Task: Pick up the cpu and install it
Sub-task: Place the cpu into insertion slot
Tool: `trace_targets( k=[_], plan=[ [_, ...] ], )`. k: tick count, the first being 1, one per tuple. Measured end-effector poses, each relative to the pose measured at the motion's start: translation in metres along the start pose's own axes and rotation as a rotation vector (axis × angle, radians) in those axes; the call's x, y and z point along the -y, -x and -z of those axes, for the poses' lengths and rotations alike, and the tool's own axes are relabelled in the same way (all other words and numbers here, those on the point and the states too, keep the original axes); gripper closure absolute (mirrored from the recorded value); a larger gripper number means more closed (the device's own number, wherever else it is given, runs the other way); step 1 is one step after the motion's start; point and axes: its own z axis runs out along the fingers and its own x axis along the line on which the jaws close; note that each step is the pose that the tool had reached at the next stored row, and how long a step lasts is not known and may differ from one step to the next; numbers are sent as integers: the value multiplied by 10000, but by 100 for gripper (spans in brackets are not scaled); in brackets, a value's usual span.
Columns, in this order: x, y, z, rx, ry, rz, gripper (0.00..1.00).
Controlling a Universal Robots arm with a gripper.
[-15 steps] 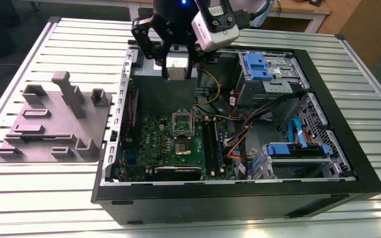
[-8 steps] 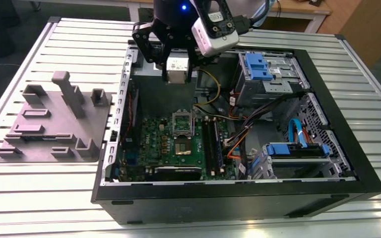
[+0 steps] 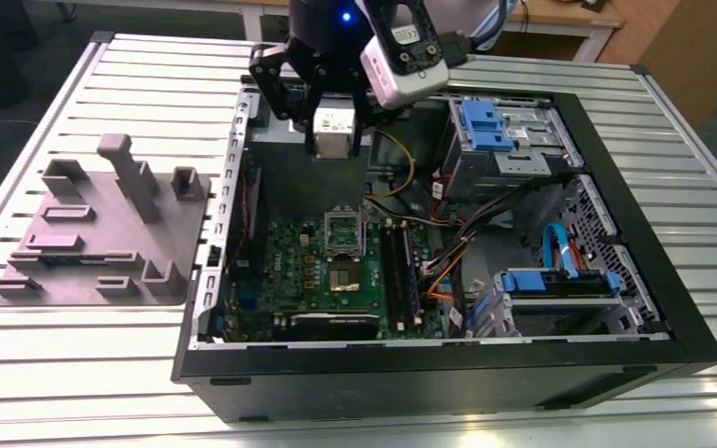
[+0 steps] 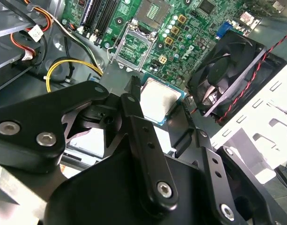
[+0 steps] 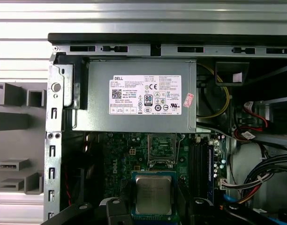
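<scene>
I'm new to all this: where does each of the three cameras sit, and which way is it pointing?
Exterior view: off the arm, high up, looking down on the open computer case and slatted table; the gripper shows, holding the cpu.
First wrist view: on the arm, facing straight down into the case at the power supply and motherboard; gripper links show.
Second wrist view: on the arm, slanting past the black gripper links toward the fan.
Both wrist views share the cpu and the open socket frame.

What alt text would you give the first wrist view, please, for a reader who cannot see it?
The gripper holds the cpu over the green motherboard in an open computer case. The socket lies between the cpu and a grey power supply.
</scene>
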Motion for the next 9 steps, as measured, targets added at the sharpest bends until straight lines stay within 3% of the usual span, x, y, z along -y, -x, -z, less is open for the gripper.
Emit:
trace_targets(
  k=[9],
  plan=[
    [12, 1, -39, 1, 2, -1, 53]
  ],
)
